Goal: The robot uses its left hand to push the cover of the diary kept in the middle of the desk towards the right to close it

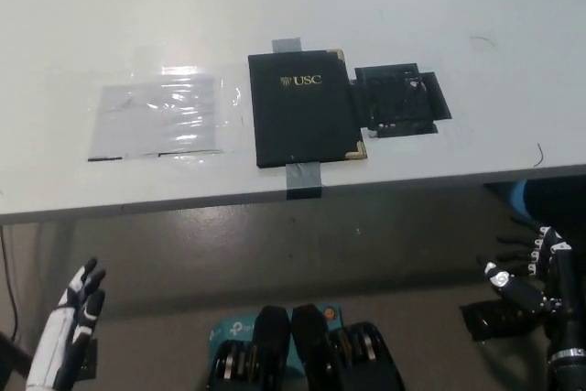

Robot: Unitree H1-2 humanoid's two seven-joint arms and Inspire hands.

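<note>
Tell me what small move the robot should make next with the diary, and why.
Probably none beyond resting: the diary lies shut, USC cover up, on the desk. The left hand hangs low, clear of it; the right hand rests low too.
</note>
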